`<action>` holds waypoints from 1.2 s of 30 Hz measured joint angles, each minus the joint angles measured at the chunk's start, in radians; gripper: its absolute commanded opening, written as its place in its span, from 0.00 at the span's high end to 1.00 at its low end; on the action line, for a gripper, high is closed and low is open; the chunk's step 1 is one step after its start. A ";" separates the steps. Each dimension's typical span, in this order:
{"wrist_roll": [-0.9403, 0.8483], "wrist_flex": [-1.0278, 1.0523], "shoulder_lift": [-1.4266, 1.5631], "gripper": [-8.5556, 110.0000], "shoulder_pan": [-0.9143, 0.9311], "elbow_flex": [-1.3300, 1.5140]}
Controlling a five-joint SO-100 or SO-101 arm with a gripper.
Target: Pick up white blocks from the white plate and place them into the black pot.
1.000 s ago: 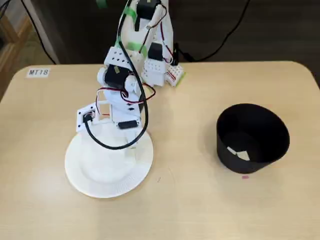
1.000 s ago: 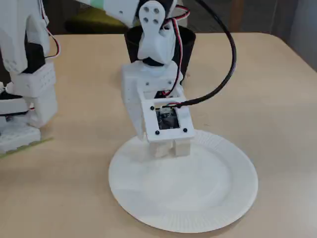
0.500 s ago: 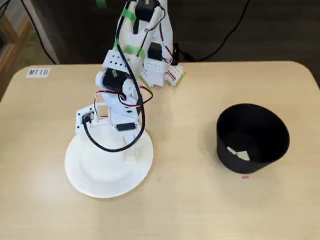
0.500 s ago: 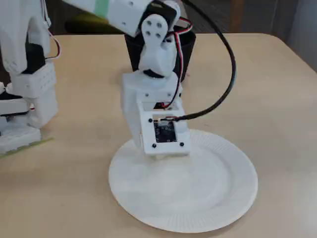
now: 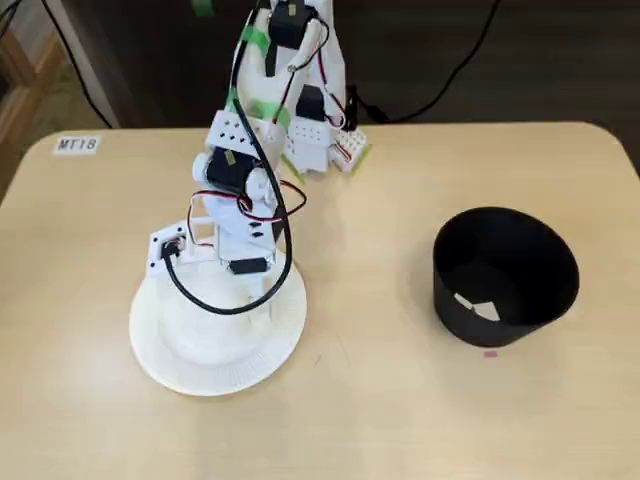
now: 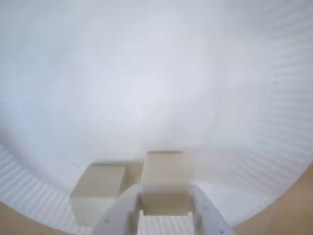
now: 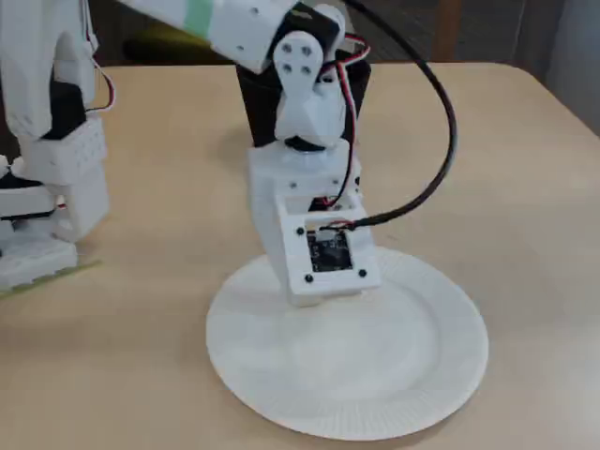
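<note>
Wrist view: the gripper (image 6: 165,218) enters from the bottom edge, its two white fingers (image 6: 203,215) set either side of one cream block (image 6: 165,182). The gap between them is narrow, about the block's own width; whether the pads actually press its sides cannot be told, as the near edge is blurred. A second white block (image 6: 98,191) sits just left of the first, touching or nearly touching it, outside the left finger. Both blocks rest on the white plate (image 6: 161,83), close to its ribbed rim at the lower edge of the view; the rest of the plate floor ahead of the fingers is bare.

In a fixed view from above, the arm (image 5: 240,200) leans down over the upper right part of the white plate (image 5: 190,350); a finger and a pale block show just below the wrist. A black cable (image 5: 215,300) loops from the wrist across the plate.

In a fixed view from the side, the camera mount (image 7: 323,253) hangs low over the far part of the plate (image 7: 375,375), covering the fingers.

The black pot (image 5: 505,275) stands well apart on the counter (image 5: 380,420), to the right in the view from above, upright, with pale pieces (image 5: 478,306) lying on its floor. A small pink speck (image 5: 490,353) lies on the counter just below the pot. A label reading MT18 (image 5: 77,145) is stuck at the upper left corner.
</note>
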 measured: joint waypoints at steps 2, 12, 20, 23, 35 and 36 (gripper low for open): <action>0.003 0.000 0.000 0.95 0.008 0.000; 0.100 -0.095 0.279 0.95 -0.035 -0.003; 0.288 -0.327 0.591 0.95 -0.439 -0.003; 0.321 -0.405 0.591 0.95 -0.664 0.005; 0.357 -0.739 0.422 0.95 -1.051 0.273; 0.359 -0.750 0.422 0.95 -1.049 0.301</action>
